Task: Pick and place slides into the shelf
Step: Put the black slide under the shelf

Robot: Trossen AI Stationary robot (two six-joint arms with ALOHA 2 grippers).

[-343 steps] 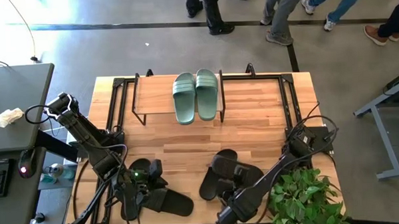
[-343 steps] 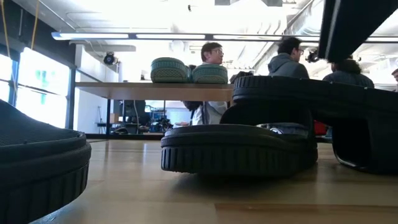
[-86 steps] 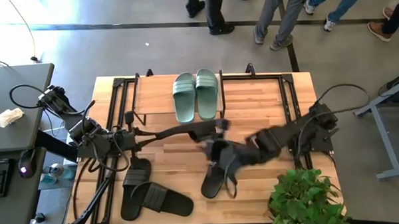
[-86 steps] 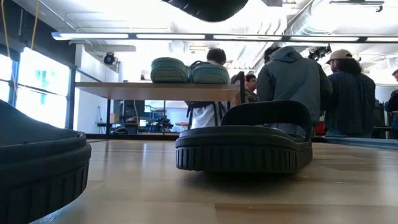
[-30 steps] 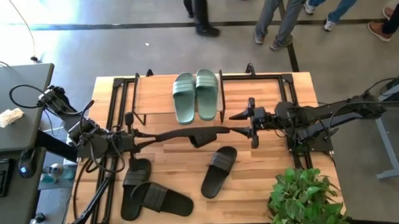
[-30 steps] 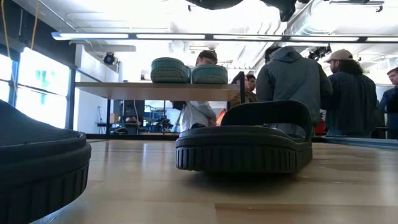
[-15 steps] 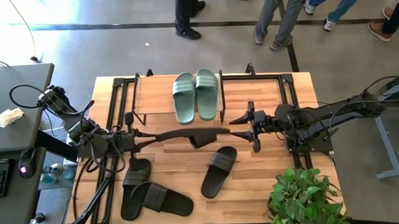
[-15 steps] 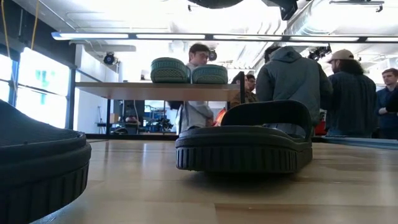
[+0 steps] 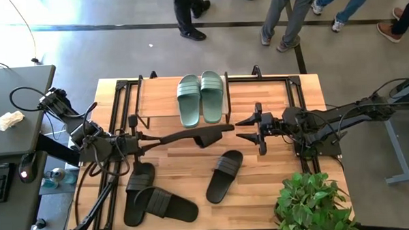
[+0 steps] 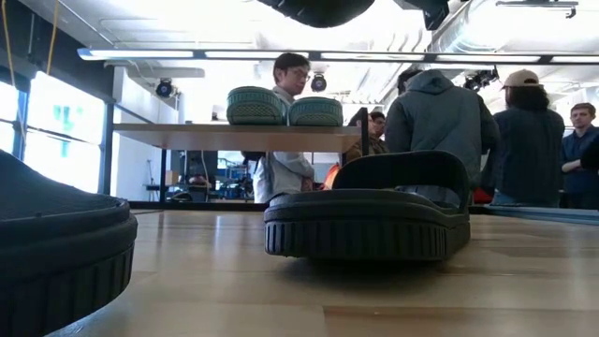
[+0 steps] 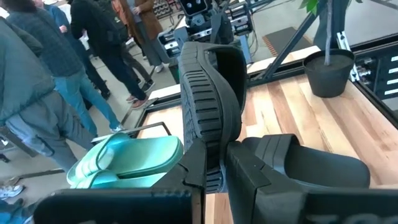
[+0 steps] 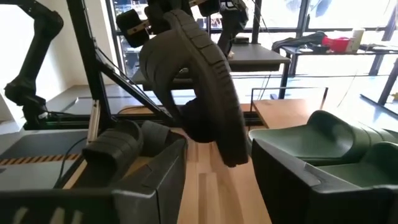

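My left gripper (image 9: pixel 195 137) reaches across the table's middle, shut on a black slide (image 9: pixel 215 133) held in the air; the same slide (image 12: pixel 199 81) shows in the right wrist view. My right gripper (image 9: pixel 248 128) faces it from the right, open, its fingers apart from the slide's free end. The sage-green pair (image 9: pixel 201 98) lies soles down on the shelf (image 9: pixel 156 103). One black slide (image 9: pixel 224 176) rests sole down on the tabletop, and two more (image 9: pixel 153 199) lie near the left front corner. My left gripper pinches the black slide's sole at its near end (image 11: pixel 212 158) between the two fingers (image 11: pixel 189 169). The fingers come level from the table's left, along the slide's length. The slide stands on edge, lifted clear, and reaches away toward my right gripper.
Black frame bars (image 9: pixel 296 105) run along both sides of the table. A potted plant (image 9: pixel 313 203) stands at the right front corner. People walk and stand beyond the far edge (image 10: pixel 435 131). Bare wood lies between the shelf and the lone black slide.
My left gripper holds the black slide higher and nearer the table's far side, and a gap now shows between its free end and my right gripper's open fingers. My right gripper has risen toward the table's far side and stayed open.
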